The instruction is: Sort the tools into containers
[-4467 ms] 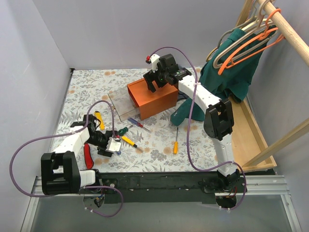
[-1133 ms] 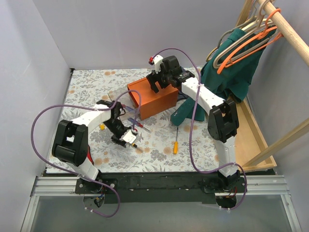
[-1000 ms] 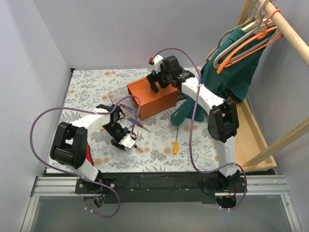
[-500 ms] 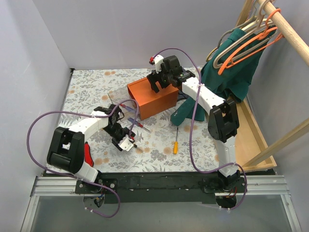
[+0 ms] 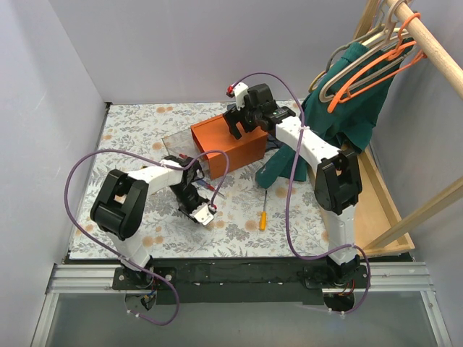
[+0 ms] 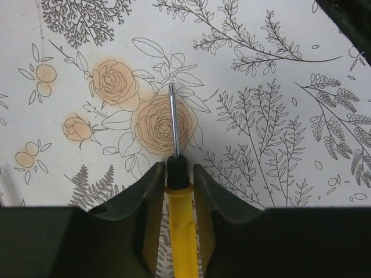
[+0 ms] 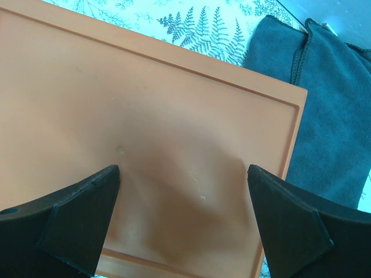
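My left gripper (image 5: 200, 211) sits low on the flowered cloth, shut on the yellow screwdriver (image 6: 179, 231). In the left wrist view its fingers (image 6: 145, 191) press the black collar and the metal tip (image 6: 173, 116) points ahead. My right gripper (image 5: 242, 121) hangs open and empty over the orange box (image 5: 242, 153), whose bare top (image 7: 145, 116) fills the right wrist view. The clear plastic box (image 5: 179, 153) stands left of the orange one. A red-and-blue screwdriver (image 5: 210, 187) lies by the left gripper. An orange screwdriver (image 5: 263, 210) lies to the right. The red-handled tool is hidden.
A dark green cloth (image 5: 278, 170) lies right of the orange box and a dark blue one behind the box shows in the right wrist view (image 7: 324, 104). Hangers and a green garment (image 5: 354, 94) hang from a wooden rail at the right. A long wooden tray (image 5: 376, 210) runs along the right edge.
My left gripper has slid right along the cloth, its arm folding in. The right gripper has stayed over the orange box.
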`<state>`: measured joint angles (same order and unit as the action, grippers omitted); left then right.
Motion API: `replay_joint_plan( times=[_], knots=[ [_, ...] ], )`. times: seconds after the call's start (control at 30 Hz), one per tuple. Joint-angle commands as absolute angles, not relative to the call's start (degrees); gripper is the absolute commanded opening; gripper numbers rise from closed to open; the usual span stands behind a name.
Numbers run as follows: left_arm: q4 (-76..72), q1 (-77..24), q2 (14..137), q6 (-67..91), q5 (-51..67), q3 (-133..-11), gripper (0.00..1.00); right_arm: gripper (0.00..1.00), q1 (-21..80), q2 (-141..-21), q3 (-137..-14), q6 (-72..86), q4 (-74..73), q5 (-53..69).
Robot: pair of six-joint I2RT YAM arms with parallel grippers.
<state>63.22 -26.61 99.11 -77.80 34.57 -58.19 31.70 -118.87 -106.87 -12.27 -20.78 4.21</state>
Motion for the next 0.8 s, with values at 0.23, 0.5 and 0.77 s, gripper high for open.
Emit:
replay_joint_plan(
  times=[0.23,0.5,0.77],
  knots=[
    [69.86,-26.02,101.42,-78.31,40.66,-72.22,0.01,0.99,29.97,-122.96,-102.83,-15.82,-34.54,-0.35],
    [77.78,-24.44,101.78,-83.93,48.94,-82.7,0.0,0.99,29.97,-123.66,-100.37,-14.68,-34.98,2.11],
    [73.15,-23.91,99.32,-85.69,55.1,-78.85,0.0,0.99,29.71,-123.14,-99.58,-15.2,-35.24,1.14]
  ],
)
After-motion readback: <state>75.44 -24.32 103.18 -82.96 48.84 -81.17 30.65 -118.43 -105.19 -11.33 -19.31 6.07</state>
